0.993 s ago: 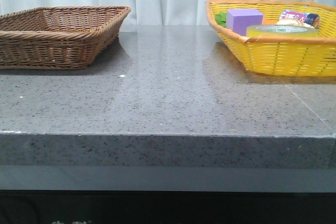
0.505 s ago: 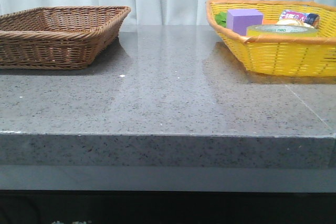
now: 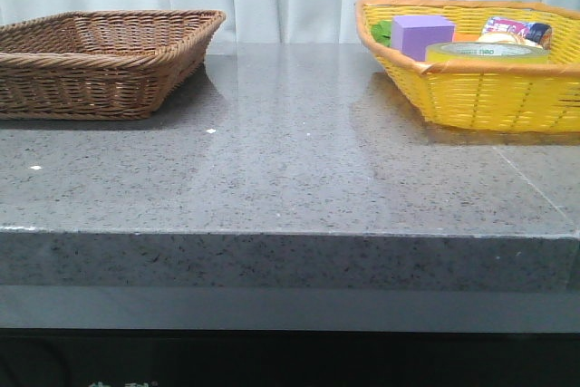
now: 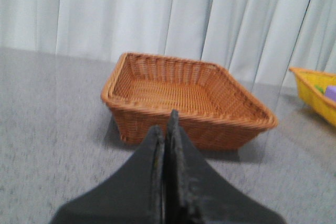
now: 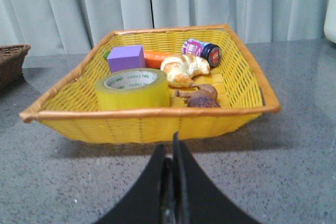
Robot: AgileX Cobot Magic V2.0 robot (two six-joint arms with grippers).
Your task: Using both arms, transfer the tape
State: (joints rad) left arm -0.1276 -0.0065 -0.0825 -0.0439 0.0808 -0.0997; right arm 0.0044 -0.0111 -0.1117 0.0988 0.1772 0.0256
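The tape (image 5: 132, 88), a wide yellow roll with a white core and green lettering, lies flat in the yellow basket (image 5: 152, 121); the front view shows the tape (image 3: 487, 53) behind the basket's near wall (image 3: 489, 97). My right gripper (image 5: 170, 145) is shut with nothing in it, a short way in front of that basket and apart from it. My left gripper (image 4: 167, 124) is shut and empty too, in front of the brown wicker basket (image 4: 184, 95). Neither arm appears in the front view.
The yellow basket also holds a purple block (image 5: 125, 57), a carrot (image 5: 155, 59), a croissant (image 5: 183, 68), a small jar (image 5: 202, 50) and a brown item (image 5: 202, 98). The brown wicker basket (image 3: 100, 65) sits at the far left of the grey stone table (image 3: 290, 178).
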